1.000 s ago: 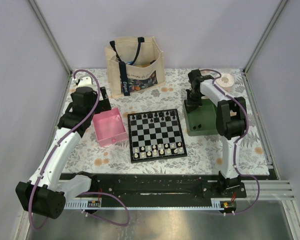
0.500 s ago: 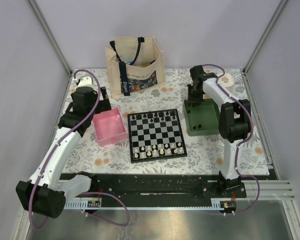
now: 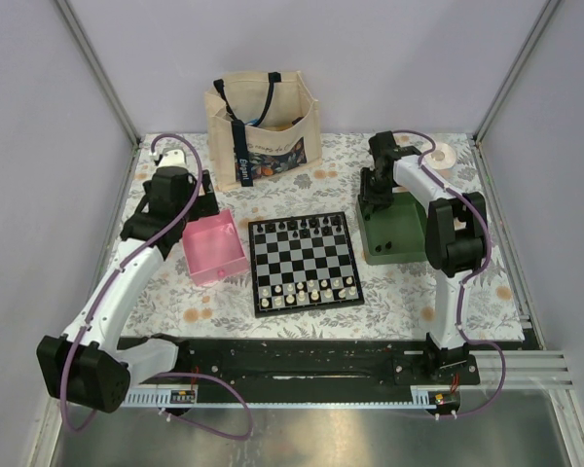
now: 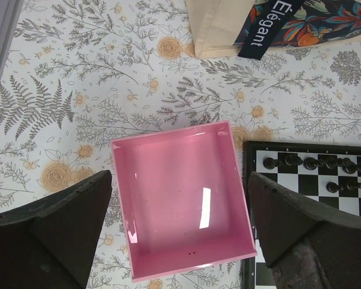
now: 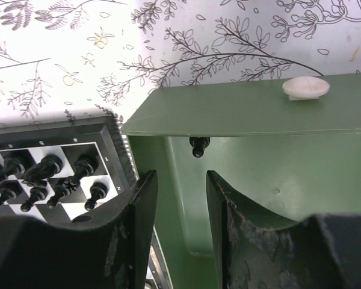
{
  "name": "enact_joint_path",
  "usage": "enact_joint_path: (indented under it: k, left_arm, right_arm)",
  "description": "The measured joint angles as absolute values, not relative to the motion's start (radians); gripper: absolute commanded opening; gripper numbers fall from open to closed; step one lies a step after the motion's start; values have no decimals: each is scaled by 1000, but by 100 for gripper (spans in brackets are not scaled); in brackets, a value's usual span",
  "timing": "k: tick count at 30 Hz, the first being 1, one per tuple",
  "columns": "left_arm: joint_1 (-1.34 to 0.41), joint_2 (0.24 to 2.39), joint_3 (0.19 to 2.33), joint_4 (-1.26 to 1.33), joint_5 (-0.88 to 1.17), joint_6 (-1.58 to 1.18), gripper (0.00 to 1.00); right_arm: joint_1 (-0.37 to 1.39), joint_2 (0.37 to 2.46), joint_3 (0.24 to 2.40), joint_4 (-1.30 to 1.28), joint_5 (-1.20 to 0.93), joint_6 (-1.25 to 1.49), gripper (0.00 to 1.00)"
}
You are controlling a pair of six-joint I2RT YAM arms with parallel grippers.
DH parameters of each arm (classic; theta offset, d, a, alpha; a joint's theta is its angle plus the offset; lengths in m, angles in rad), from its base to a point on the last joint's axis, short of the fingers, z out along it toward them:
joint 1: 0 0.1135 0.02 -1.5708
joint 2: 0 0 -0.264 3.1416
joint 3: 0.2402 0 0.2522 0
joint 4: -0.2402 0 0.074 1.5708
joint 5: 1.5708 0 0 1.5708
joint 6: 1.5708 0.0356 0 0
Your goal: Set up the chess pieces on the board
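The board [image 3: 305,263] lay in the middle of the surface [image 3: 394,284], with black chess pieces [image 3: 307,227] along its far edge. One black piece [image 5: 198,146] sat in the green tray [image 5: 259,108] by its far wall, just past the right pincer [image 5: 180,179], whose fingers were apart. The left pincer [image 4: 179,180] gaped wide over the pink tray [image 4: 168,238].

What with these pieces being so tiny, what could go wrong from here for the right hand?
1. The lone black piece sits by the far wall of the green tray, so the open right hand may strike that wall and knock the piece away rather than grip it.
2. One finger hangs at the tray wall close beside the board; a bump there could jolt the standing pieces.
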State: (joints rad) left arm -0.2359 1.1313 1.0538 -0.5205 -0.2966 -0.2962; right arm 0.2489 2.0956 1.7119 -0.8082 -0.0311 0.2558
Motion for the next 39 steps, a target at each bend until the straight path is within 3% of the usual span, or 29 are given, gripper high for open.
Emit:
enact_joint_path:
  k: [39]
  left_arm:
    - [-236,1127,1054,-521,-315,-287,99]
  right_arm:
    - [249,2066,1650,-760,-17,266,46]
